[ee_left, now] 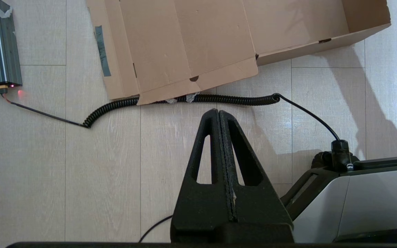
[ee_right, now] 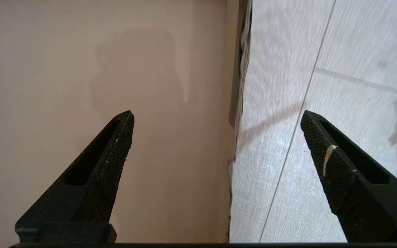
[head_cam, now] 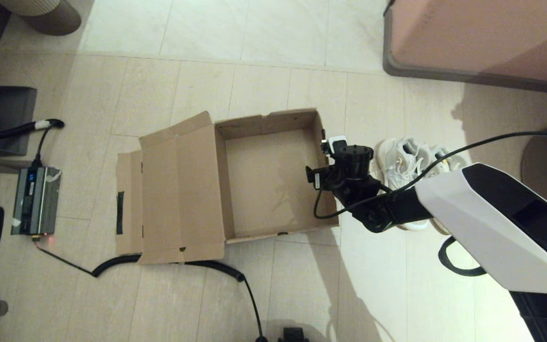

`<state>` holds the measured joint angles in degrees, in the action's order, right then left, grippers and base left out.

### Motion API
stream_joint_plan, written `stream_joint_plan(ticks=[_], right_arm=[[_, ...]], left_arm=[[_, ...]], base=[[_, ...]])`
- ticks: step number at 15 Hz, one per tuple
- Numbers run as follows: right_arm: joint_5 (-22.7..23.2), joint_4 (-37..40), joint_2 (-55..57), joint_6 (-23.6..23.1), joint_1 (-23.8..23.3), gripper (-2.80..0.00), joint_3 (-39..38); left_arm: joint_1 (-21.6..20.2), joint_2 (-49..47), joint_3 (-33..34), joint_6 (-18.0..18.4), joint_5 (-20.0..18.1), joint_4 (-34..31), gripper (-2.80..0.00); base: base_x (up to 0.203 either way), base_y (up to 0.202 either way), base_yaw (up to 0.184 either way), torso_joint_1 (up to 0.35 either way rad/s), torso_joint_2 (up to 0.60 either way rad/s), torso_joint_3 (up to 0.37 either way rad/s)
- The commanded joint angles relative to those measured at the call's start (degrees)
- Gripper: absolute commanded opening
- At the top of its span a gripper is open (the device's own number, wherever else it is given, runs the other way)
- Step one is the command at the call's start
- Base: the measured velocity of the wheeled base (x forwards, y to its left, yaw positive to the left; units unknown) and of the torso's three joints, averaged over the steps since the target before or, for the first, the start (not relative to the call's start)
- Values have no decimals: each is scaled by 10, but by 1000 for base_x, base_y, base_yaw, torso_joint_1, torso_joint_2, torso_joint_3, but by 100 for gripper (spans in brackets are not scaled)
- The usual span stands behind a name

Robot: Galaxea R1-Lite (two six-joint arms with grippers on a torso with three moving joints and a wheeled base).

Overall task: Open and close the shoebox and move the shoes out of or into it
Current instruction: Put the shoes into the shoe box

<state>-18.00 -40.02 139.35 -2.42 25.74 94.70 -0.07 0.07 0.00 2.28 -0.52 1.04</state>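
1. Shoes, white lace-up sneakers, side by side on pale floor tiles, just right of big brown cardboard shoebox.
2. Shoebox open and empty, lid flat to its left.
3. Right gripper wide apart above shoebox's right wall, near shoes.
4. Left gripper pressed together, well apart from shoes.

White angular shell on the right arm, black joints, a thin black cable looped along it — black triangular textured fingers.
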Motion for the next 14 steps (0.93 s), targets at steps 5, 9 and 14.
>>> stream_joint_plan(ticks=[5, 9, 14], right_arm=[[-3, -2, 53, 0, -6, -280, 55], [-5, -1, 53, -5, -9, -280, 55], [-11, -6, 10, -13, -24, -280, 2]], left_arm=[[0, -1, 4, 0, 0, 0, -280], [0, -1, 4, 0, 0, 0, -280], [0, -1, 4, 0, 0, 0, -280]], base=[[0, 0, 0, 0, 0, 0], [0, 0, 0, 0, 0, 0], [0, 0, 0, 0, 0, 0]])
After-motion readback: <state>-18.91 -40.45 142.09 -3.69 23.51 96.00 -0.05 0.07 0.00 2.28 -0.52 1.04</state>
